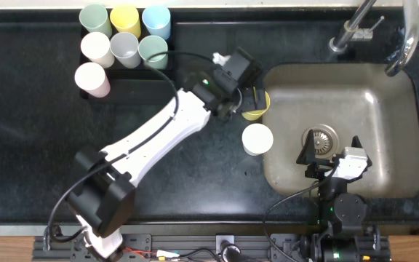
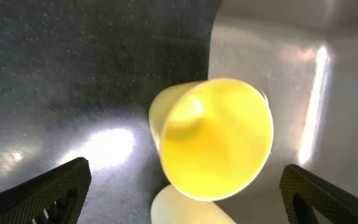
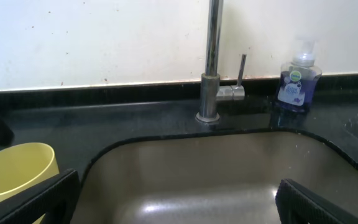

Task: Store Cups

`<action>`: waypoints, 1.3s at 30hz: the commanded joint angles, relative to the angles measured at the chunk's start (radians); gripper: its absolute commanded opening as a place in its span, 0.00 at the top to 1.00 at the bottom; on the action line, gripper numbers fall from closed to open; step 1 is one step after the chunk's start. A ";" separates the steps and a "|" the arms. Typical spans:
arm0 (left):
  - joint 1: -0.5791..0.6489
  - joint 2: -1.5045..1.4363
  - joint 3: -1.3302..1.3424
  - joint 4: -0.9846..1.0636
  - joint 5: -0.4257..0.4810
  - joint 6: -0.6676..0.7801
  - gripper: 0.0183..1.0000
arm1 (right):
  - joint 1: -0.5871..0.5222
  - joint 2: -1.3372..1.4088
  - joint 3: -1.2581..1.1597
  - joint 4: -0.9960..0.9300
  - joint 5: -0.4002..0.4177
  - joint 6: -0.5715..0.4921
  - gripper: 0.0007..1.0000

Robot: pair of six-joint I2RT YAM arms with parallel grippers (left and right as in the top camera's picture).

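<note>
right gripper [image 3: 179,202] hangs open over the sink [image 1: 384,145]; past it a white cup [image 1: 257,138] and the yellow cup [image 2: 213,140] sit at the sink's rim, with the left gripper [image 2: 185,190] spread wide above the yellow one, holding nothing. the pick seems in hand; next it must close on the cup, then carry it to the stored cups [image 1: 125,45]

You have a black speckled stone countertop [image 1: 35,145] across the whole frame, with a stainless steel sink basin [image 1: 391,145] sunk into its right half. At upper left, six plastic cups [image 1: 125,47] stand in two rows of three. A pink plastic cup [image 1: 92,78] stands just beside them at lower left. A yellow plastic cup [image 1: 255,114] stands upright at the sink's left rim, with a cream cup [image 1: 257,138] just below it. A chrome tap [image 1: 348,33] rises at upper right.
</note>
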 commanded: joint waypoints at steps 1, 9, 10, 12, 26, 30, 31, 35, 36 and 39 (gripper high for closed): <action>0.014 0.005 0.003 -0.001 0.012 0.060 0.00 | -0.006 -0.007 0.000 0.006 -0.006 -0.003 0.00; 0.018 0.024 0.003 -0.030 -0.015 0.103 0.03 | -0.006 -0.007 0.000 0.006 -0.006 -0.003 0.00; 0.019 0.029 0.003 -0.031 -0.014 0.102 0.03 | -0.006 -0.007 0.000 0.006 -0.006 -0.003 0.00; 0.020 0.040 0.003 -0.029 -0.003 0.102 0.03 | -0.006 -0.007 0.000 0.006 -0.006 -0.003 0.00; 0.020 0.085 0.002 -0.032 0.026 0.101 0.34 | -0.006 -0.007 0.000 0.006 -0.006 -0.003 0.00; 0.020 0.085 0.002 -0.027 0.026 0.102 0.88 | -0.006 -0.007 0.000 0.006 -0.006 -0.003 0.00; 0.020 0.085 0.002 -0.024 0.023 0.102 0.93 | -0.006 -0.007 0.000 0.006 -0.006 -0.003 0.00; 0.029 0.066 0.012 -0.021 -0.020 0.101 0.98 | -0.006 -0.007 0.000 0.006 -0.006 -0.003 0.00; 0.034 0.048 0.014 -0.020 -0.046 0.102 0.98 | -0.006 -0.007 0.000 0.006 -0.006 -0.003 0.00; 0.076 -0.043 0.015 -0.021 -0.140 0.101 0.98 | -0.006 -0.007 0.000 0.006 -0.006 -0.003 0.00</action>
